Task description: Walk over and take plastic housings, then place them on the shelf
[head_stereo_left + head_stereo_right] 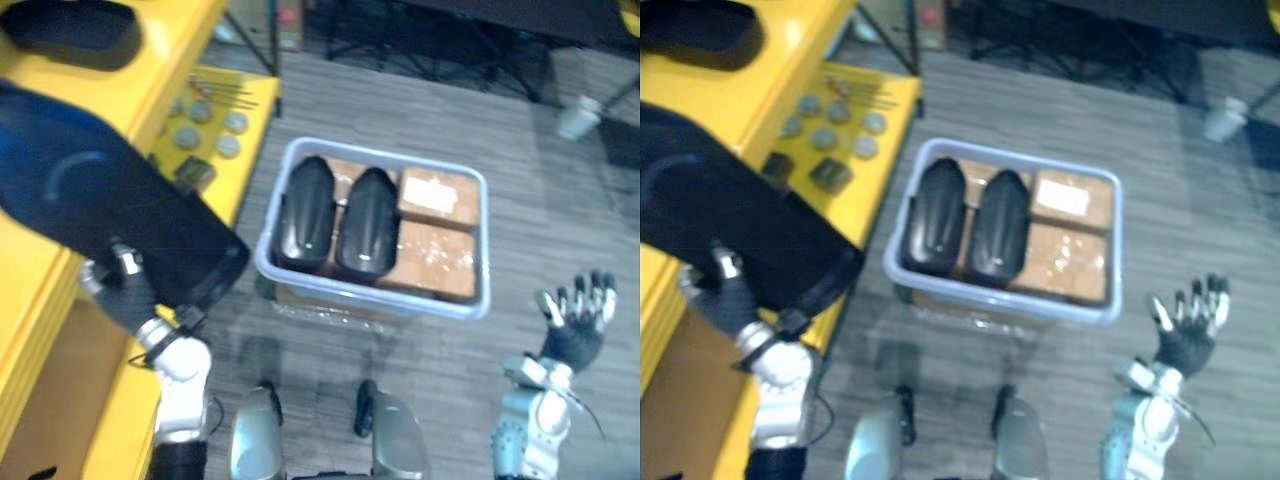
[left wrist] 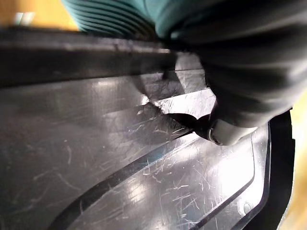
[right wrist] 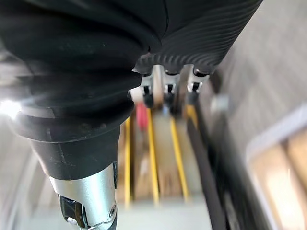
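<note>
Left hand [image 1: 128, 290] is grasping the rim of a large plastic housing [image 1: 100, 200], with the thumb pressing on its glossy, scratched black surface. This long, rounded shell is hanging over the yellow shelf [image 1: 160, 70]. Right hand [image 1: 578, 318] is spreading its fingers, released, above the grey floor [image 1: 520, 150]. Two more housings [image 1: 305, 215], smooth and black, are lying side by side in a pale plastic crate [image 1: 400, 300], touching brown cardboard boxes [image 1: 438, 195].

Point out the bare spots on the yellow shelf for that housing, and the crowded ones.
Bare yellow shelf lies between the parked housing at the back and the small parts. That corner by the bin is crowded. The held housing in the left hand hides the rest.
</note>
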